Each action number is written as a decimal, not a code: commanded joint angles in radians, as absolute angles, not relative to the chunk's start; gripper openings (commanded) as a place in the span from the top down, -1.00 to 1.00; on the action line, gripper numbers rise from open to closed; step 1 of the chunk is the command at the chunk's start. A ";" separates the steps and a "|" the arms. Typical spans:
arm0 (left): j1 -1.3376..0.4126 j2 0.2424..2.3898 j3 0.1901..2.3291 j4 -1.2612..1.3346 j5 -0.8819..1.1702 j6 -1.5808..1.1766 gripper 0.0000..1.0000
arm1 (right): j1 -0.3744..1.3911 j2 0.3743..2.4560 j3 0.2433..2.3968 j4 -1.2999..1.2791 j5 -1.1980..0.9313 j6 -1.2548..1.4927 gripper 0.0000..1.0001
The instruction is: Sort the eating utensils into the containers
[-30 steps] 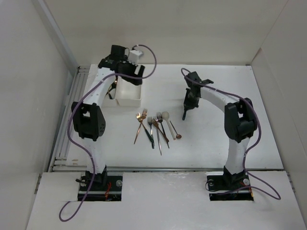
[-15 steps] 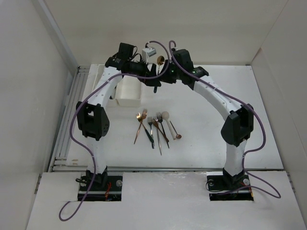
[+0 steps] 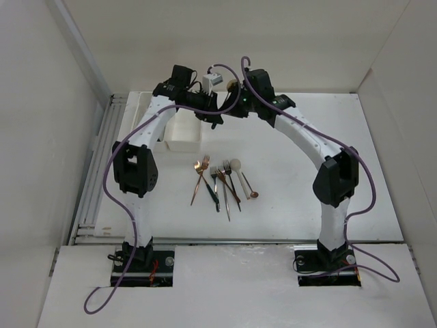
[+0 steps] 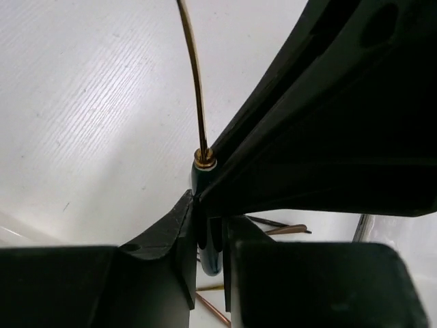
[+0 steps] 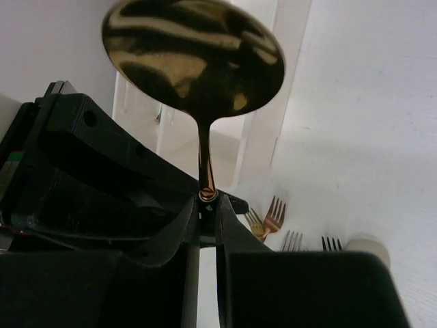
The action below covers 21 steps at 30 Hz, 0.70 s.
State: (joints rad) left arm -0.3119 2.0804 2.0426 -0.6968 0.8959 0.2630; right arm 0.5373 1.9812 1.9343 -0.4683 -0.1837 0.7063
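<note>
A gold spoon [image 3: 232, 85] with a dark handle is held upright in the air over the back of the table. Its bowl [image 5: 193, 55] points up. My right gripper [image 3: 233, 104] [image 5: 207, 208] is shut on the handle just below the gold stem. My left gripper [image 3: 217, 115] [image 4: 208, 225] meets it from the left, and its jaws are also closed on the dark handle [image 4: 208, 249]. One white container [image 3: 183, 133] stands below and left of the grippers. Several loose utensils [image 3: 222, 181] lie fanned out mid-table. Some of these forks [image 5: 273, 212] show in the right wrist view.
A slotted metal rail [image 3: 95, 171] runs along the table's left edge. White walls close in the back and sides. Both arms arch over the back centre, with purple cables [image 3: 239, 65] looping above them.
The right arm swung the spoon up from mid-right to the back centre. The left gripper left the container, came right with open jaws, then closed on the spoon's handle.
</note>
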 commanded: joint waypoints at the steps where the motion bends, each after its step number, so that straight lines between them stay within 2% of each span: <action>1: -0.301 2.083 2.085 -0.699 0.927 0.265 1.00 | 0.558 1.993 1.985 -0.399 -0.255 0.723 0.97; 2: -0.285 2.083 2.085 -0.699 0.907 0.256 1.00 | 0.558 2.002 1.985 -0.399 -0.265 0.723 0.59; 4: -0.264 2.083 2.085 -0.699 0.856 0.224 1.00 | 0.549 2.002 1.985 -0.420 -0.265 0.723 0.19; 6: -0.211 2.071 2.085 -0.658 0.708 0.187 1.00 | 0.538 2.002 1.985 -0.463 -0.252 0.666 -0.07; 8: -0.167 2.062 2.046 -0.631 0.567 0.132 1.00 | 0.529 1.984 1.985 -0.570 -0.161 0.611 -0.20; 9: -0.126 2.053 2.036 -0.608 0.495 0.120 1.00 | 0.529 1.983 1.985 -0.610 -0.126 0.548 -0.24; 10: -0.109 2.052 2.026 -0.607 0.339 0.111 1.00 | 0.529 1.974 1.950 -0.648 -0.077 0.519 -0.27; 13: -0.051 2.062 2.026 -0.598 0.148 0.098 1.00 | 0.529 1.956 1.867 -0.751 -0.064 0.433 -0.27; 18: -0.028 2.100 1.996 -0.586 -0.020 0.146 1.00 | 0.549 1.944 1.634 -0.776 -0.054 0.390 -0.27; 21: -0.028 2.146 1.985 -0.586 -0.106 0.156 1.00 | 0.592 1.934 1.574 -0.802 -0.034 0.379 -0.16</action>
